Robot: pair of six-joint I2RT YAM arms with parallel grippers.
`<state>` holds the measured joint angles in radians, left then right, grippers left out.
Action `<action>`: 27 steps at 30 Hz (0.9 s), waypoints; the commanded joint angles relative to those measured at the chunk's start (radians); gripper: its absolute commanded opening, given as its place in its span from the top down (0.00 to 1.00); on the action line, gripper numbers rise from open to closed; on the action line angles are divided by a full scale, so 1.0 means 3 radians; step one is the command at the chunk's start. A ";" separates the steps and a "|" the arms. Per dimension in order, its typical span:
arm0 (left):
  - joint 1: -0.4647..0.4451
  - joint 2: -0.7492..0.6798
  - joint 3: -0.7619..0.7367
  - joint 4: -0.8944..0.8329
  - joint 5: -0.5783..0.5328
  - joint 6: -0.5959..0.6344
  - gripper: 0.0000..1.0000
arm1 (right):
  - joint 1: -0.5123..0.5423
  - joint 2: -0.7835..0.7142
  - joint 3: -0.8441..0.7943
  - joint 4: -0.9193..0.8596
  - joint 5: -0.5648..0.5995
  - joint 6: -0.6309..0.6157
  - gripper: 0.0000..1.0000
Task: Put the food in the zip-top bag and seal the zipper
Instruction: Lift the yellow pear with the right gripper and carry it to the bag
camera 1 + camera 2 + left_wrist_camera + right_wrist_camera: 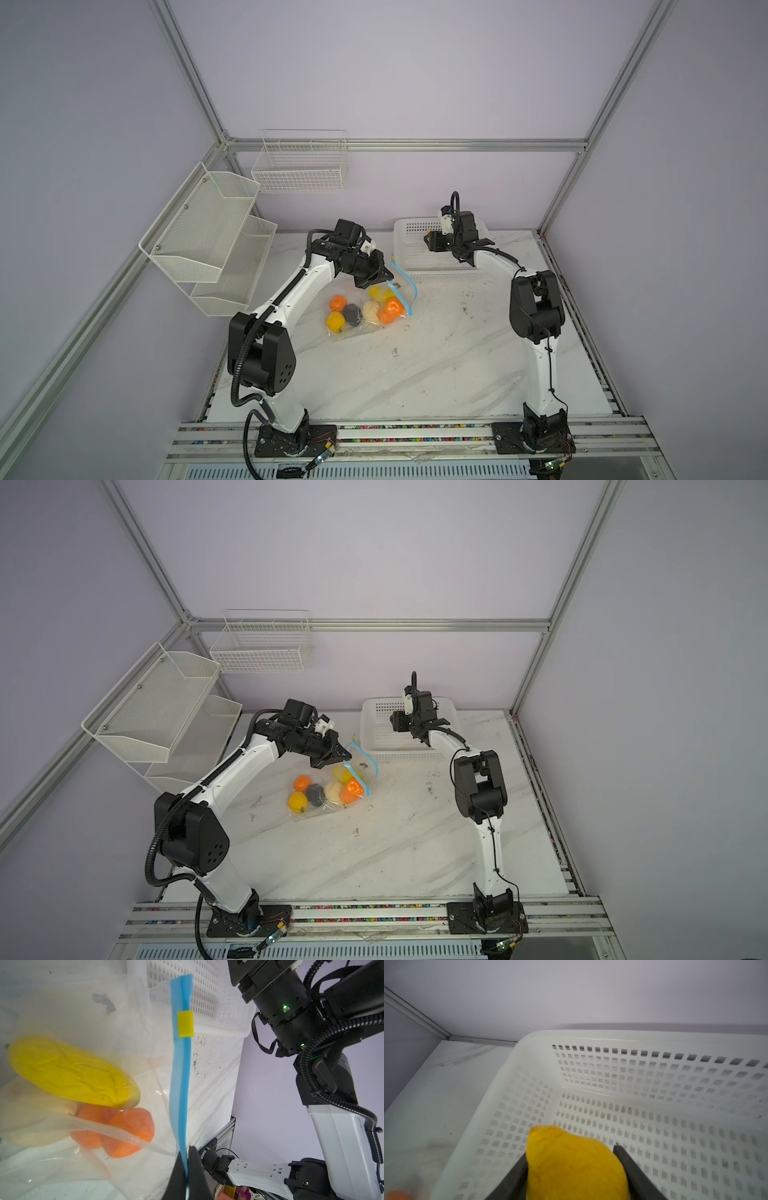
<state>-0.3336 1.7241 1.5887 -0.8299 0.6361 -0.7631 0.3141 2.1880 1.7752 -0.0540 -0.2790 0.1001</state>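
The zip-top bag (349,332) (316,810) lies left of the table's middle. Through its clear plastic I see tangerines (391,311) (128,1132), a long yellow piece (72,1072), a yellow fruit (336,322), a cream bulb (370,311) and a dark lump (352,314). My left gripper (384,276) (187,1167) is shut on the light-blue zipper (401,291) (180,1076), holding the bag's mouth edge up. The zipper's yellow tab (185,1024) sits further along the strip. My right gripper (428,240) (571,1151) is shut on another yellow fruit (575,1167) above the white basket.
The white perforated basket (415,266) (591,1036) stands at the back of the table, just behind the bag. A wire basket (299,166) and a two-tier mesh shelf (208,237) hang on the walls at the back left.
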 commanded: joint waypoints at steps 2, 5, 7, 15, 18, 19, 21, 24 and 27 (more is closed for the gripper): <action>0.0033 -0.0001 -0.0034 0.0074 0.0076 0.0074 1.00 | -0.0015 -0.0310 -0.0246 0.0215 -0.0177 0.0052 0.40; 0.0033 -0.0005 -0.0039 0.0072 0.0073 0.0074 1.00 | -0.0015 -0.0464 -0.0430 0.0288 -0.0270 0.0080 0.40; 0.0033 -0.0012 -0.0038 0.0072 0.0068 0.0069 1.00 | -0.0010 -0.0557 -0.0557 0.0325 -0.0350 0.0110 0.41; 0.0033 -0.0025 -0.0038 0.0078 0.0078 0.0064 1.00 | 0.0179 -0.1047 -0.1094 0.0289 -0.0523 0.0150 0.40; 0.0033 -0.0013 -0.0010 0.0080 0.0080 0.0059 1.00 | 0.0278 -0.1261 -0.1281 0.0224 -0.0634 0.0137 0.40; 0.0035 -0.0008 -0.0001 0.0077 0.0088 0.0054 1.00 | 0.0306 -0.1332 -0.1342 0.0213 -0.0671 0.0132 0.40; 0.0033 0.0000 0.0007 0.0077 0.0087 0.0049 1.00 | 0.0355 -0.1490 -0.1480 0.0202 -0.0785 0.0132 0.40; 0.0028 0.0000 0.0017 0.0077 0.0085 0.0039 1.00 | 0.0417 -0.1655 -0.1614 0.0180 -0.0980 0.0154 0.39; 0.0029 -0.0014 0.0012 0.0078 0.0074 0.0034 1.00 | 0.0506 -0.1737 -0.1669 0.0157 -0.1148 0.0178 0.39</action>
<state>-0.3336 1.7241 1.5887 -0.8295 0.6399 -0.7635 0.4492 1.6920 1.2877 0.0101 -0.5472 0.1467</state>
